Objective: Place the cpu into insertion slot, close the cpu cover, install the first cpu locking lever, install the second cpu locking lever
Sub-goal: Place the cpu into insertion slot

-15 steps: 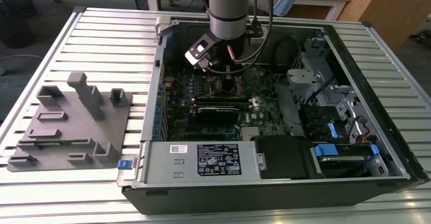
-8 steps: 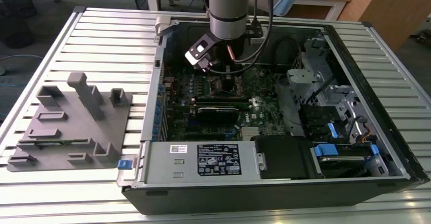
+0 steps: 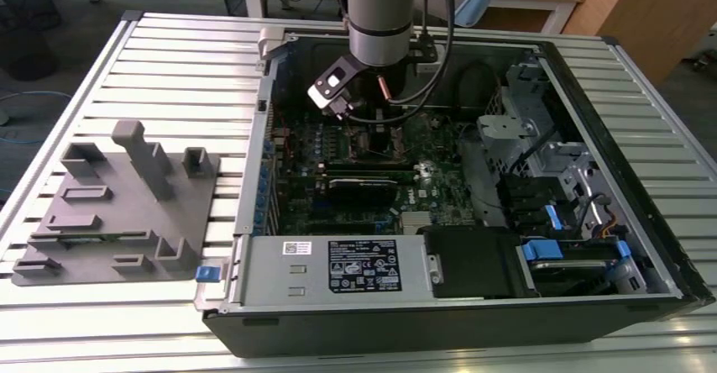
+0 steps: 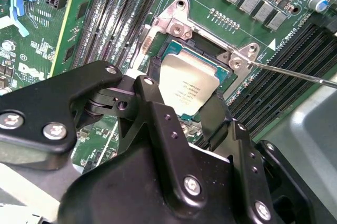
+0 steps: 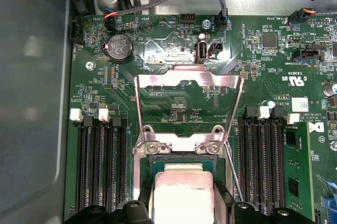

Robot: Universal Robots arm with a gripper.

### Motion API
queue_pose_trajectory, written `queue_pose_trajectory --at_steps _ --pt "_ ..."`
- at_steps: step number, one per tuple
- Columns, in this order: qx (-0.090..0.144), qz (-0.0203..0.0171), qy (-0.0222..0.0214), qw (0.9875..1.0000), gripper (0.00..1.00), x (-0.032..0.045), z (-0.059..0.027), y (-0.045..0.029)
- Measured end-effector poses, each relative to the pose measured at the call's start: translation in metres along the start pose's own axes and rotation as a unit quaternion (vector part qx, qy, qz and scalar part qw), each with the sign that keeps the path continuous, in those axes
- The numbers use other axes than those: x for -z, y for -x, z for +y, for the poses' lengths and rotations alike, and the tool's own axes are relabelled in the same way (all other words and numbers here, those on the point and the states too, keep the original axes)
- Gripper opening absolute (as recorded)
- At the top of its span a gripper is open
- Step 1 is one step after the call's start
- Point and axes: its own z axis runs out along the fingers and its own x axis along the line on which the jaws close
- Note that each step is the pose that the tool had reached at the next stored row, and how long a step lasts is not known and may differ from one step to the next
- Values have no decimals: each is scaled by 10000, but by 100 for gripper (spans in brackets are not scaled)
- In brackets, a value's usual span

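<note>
Nearly home: the gripper pinches the cpu by two opposite edges, directly over the insertion slot.
Released tilted or misaligned, it could sit crooked and damage the slot; the cpu cover stands open beyond.

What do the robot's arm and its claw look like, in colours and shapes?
The arm is a smooth silver-grey cylinder. Black cables run beside it, and a small black-and-white box sits at the wrist. The claw is matte black, built of flat linked plates with rounded corners and silver screw heads.
</note>
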Motion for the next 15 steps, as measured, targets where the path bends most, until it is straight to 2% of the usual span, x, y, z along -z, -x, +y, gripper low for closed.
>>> queue_pose_trajectory --at_steps 5,6,15 --pt "0 2 1 10000 55 -2 0 -1" --pt "0 1 1 10000 61 -2 0 0" --pt "0 0 0 10000 61 16 2 0"
